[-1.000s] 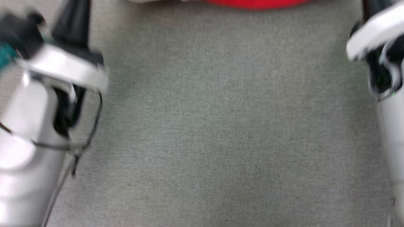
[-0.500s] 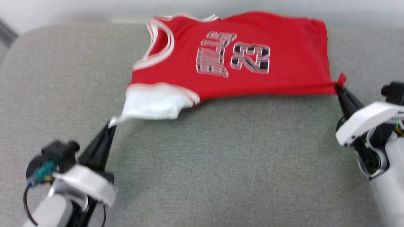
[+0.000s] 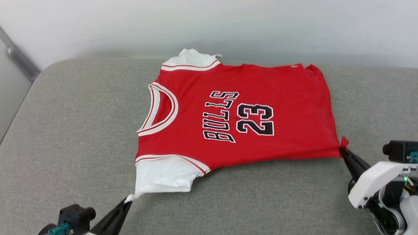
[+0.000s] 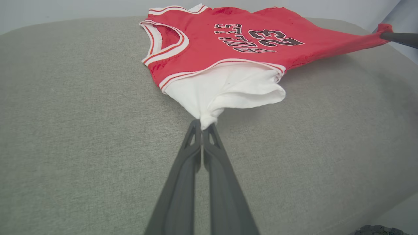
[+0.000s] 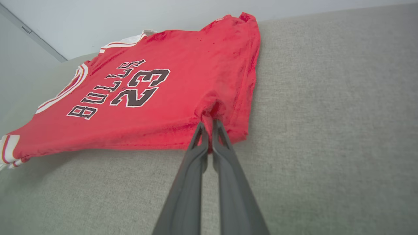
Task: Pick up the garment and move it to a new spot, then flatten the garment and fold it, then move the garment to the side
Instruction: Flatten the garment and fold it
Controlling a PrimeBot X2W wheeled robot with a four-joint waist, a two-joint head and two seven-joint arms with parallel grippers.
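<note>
Left tool (image 4: 203, 125) clamped on the garment's (image 3: 248, 111) white sleeve tip, right tool (image 5: 209, 123) on its red hem corner; pulling tauter could slip either thin pinch.

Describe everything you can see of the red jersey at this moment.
The garment is a red jersey of soft-looking fabric with white short sleeves, red-white striped trim, and black white-outlined "BULLS" and "23". It lies front up, mostly flat, on a grey fabric cushion, neck toward the robot's left. The left claw is shut on the near white sleeve's edge, the right claw on the near hem corner; the near edge stretches taut between them.
</note>
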